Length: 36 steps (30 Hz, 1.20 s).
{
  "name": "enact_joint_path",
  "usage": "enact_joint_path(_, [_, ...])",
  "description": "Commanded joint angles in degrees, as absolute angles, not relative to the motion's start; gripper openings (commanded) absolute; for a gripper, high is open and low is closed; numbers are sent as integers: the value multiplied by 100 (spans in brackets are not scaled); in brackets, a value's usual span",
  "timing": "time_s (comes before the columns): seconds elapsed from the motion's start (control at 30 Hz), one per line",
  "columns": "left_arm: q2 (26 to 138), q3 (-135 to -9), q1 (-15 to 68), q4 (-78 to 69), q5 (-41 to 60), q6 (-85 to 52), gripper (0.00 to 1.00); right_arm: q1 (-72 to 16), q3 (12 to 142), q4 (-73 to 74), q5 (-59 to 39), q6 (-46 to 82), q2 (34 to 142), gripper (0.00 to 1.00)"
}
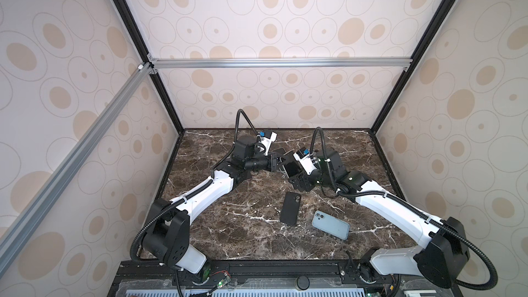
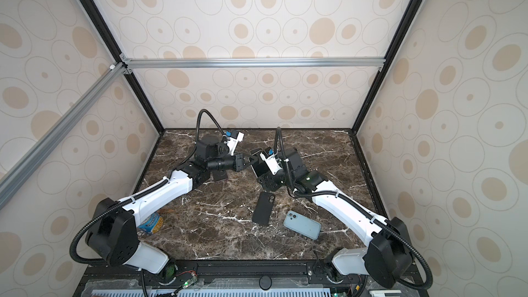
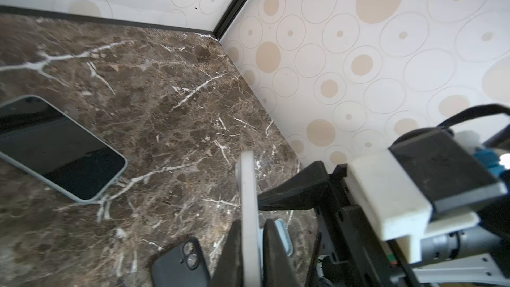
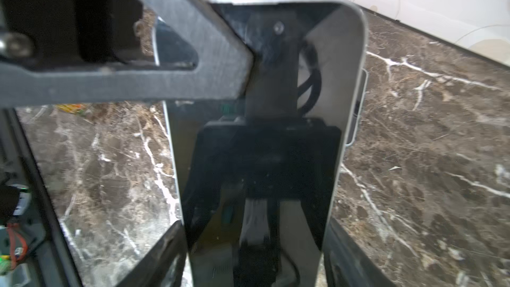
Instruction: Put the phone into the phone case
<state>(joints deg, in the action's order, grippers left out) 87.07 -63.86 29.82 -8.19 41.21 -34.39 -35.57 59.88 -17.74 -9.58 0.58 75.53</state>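
A silver-rimmed phone (image 4: 262, 161), its screen dark, is held aloft and tilted; a black case (image 1: 290, 208) and a pale blue case (image 1: 331, 225) are seen lying flat, backs up, nearby.

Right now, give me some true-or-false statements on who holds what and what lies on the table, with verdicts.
The left hand grips the held phone by its thin edge. True.
The right hand is empty. False: the same phone sits between its fingers.
The black device lies on top of the light blue device. False: they lie apart on the table.
Another phone lies screen up on the table. True.
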Motion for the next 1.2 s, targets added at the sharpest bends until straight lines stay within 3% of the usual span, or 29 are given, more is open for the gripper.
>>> enact_joint_path(0.0, [8739, -6356, 2944, -1230, 4536, -3573, 0, -3642, 6264, -1546, -1000, 3, 7396, 49])
enact_joint_path(0.1, [8663, -6306, 2943, -1274, 4445, -3561, 0, -3648, 6342, -1473, -941, 56, 7394, 52])
enact_joint_path(0.33, [8102, -5890, 2836, -2008, 4013, -3671, 0, -3654, 6583, -1503, -914, 276, 7345, 77])
enact_joint_path(0.8, [7105, -5130, 2418, -3587, 3717, -4223, 0, -3648, 6829, -1086, -1360, 763, 7063, 91])
enact_joint_path(1.17, [6874, -4795, 2189, -4377, 3652, -4582, 0, -3649, 6840, -342, -1540, 1162, 6616, 94])
